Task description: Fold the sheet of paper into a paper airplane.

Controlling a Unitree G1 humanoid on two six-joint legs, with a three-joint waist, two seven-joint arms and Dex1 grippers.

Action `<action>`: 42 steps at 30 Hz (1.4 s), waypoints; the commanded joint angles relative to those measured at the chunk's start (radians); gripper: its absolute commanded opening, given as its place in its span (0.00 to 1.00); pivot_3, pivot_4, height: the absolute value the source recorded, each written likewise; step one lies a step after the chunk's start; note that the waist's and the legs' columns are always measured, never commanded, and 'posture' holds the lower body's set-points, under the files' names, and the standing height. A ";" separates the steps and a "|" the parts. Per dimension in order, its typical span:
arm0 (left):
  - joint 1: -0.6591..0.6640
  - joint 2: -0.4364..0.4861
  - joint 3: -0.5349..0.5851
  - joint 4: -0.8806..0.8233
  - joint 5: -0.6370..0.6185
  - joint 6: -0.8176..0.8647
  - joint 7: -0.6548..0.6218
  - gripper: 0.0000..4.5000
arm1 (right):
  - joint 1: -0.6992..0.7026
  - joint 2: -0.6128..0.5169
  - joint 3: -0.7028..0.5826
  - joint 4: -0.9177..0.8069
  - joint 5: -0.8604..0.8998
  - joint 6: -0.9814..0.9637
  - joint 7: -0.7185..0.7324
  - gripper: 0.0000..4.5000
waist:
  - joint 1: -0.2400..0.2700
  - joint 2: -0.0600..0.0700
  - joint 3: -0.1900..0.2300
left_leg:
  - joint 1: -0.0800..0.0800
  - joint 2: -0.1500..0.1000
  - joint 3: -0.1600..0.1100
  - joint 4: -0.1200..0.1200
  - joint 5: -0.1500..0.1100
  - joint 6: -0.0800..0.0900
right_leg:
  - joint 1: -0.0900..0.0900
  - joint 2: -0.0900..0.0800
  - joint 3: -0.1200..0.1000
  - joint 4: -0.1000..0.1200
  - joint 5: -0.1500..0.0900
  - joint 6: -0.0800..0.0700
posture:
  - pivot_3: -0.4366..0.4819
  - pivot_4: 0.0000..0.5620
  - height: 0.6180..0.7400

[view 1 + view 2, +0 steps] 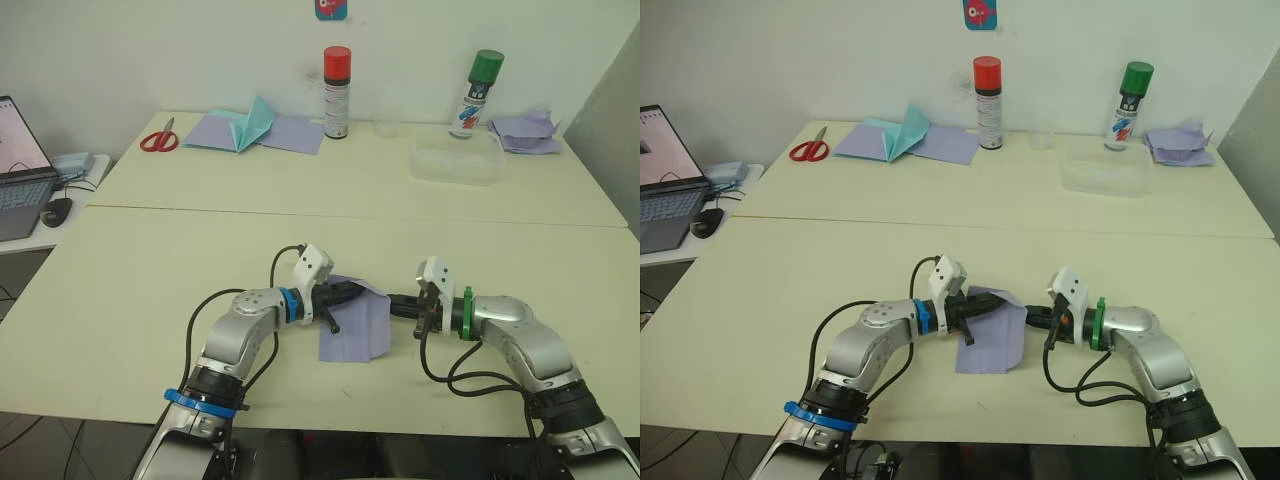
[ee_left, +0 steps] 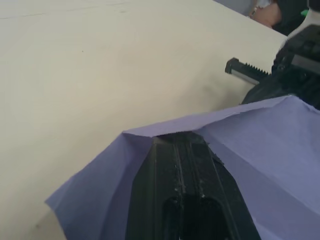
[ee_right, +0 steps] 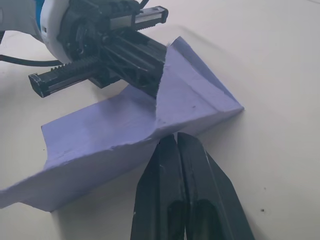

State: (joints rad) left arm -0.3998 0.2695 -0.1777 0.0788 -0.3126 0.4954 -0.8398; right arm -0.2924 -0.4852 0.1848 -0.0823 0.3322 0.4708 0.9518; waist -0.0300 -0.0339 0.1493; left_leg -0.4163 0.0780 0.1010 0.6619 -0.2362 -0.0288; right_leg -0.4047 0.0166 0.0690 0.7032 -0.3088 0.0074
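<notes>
The sheet of paper (image 1: 352, 330) lies near the table's front edge, pale lavender, with its far corner folded up into a raised flap (image 3: 192, 95). My left gripper (image 1: 356, 291) reaches in from the left, shut, its fingertips (image 2: 176, 142) tucked inside that fold, where the paper wraps round them. From the right, my right gripper (image 1: 392, 303) lies low on the table, shut, with its fingertips (image 3: 170, 145) touching the sheet's right edge beside the flap. The two grippers point at each other across the fold.
At the back of the table are red scissors (image 1: 158, 140), a teal paper shape (image 1: 250, 125) on lavender sheets, a red-capped can (image 1: 337, 92), a green-capped can (image 1: 478, 93), a clear plastic tub (image 1: 457, 157) and a crumpled lavender pile (image 1: 525, 132). A laptop (image 1: 20, 175) stands at the left.
</notes>
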 commanded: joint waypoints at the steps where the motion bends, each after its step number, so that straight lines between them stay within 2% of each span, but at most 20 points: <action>1: -0.019 0.003 0.024 -0.041 -0.015 -0.004 0.010 0.00 | -0.014 0.012 0.008 -0.059 -0.003 -0.015 -0.013 0.01 | 0.000 0.000 0.000 | 0.000 0.000 0.000 0.000 0.000 0.000 | 0.000 0.000 0.000 0.000 0.000 0.000 | 0.48 0.27 1.00; 8: -0.005 0.054 0.023 -0.027 0.028 -0.006 0.037 0.00 | -0.021 0.038 0.039 -0.054 -0.024 -0.032 -0.025 0.01 | 0.000 0.000 0.000 | 0.000 0.000 0.000 0.000 0.000 0.000 | 0.000 0.000 0.000 0.000 0.000 0.000 | 0.48 0.27 1.00; 16: 0.033 0.138 -0.032 -0.032 0.088 0.013 0.013 0.00 | -0.039 0.071 0.063 -0.020 -0.063 -0.066 -0.034 0.01 | 0.000 0.000 0.000 | 0.000 0.000 -0.001 0.000 0.000 0.000 | 0.000 0.000 -0.001 -0.001 0.000 0.000 | 0.48 0.27 1.00; 31: 0.067 0.142 -0.034 -0.057 0.083 0.029 0.022 0.00 | -0.127 0.164 0.117 0.108 -0.150 -0.160 -0.070 0.01 | 0.000 0.000 0.000 | 0.000 0.000 -0.001 -0.001 0.000 0.000 | 0.000 0.000 -0.001 -0.002 0.001 -0.002 | 0.48 0.27 1.00; 42: 0.059 0.158 0.009 -0.073 0.076 0.039 0.052 0.00 | -0.127 0.159 0.173 0.177 -0.251 -0.191 -0.084 0.01 | -0.001 0.000 0.000 | 0.000 0.001 -0.001 -0.001 0.000 0.000 | 0.000 0.000 -0.001 -0.002 0.002 -0.003 | 0.48 0.27 1.00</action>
State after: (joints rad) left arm -0.3464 0.4105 -0.1865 0.0124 -0.2425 0.5205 -0.7967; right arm -0.4105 -0.3293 0.3474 0.0922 0.0970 0.2945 0.8800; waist -0.0308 -0.0338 0.1494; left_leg -0.4163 0.0786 0.1001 0.6613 -0.2362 -0.0288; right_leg -0.4044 0.0166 0.0683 0.7012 -0.3072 0.0047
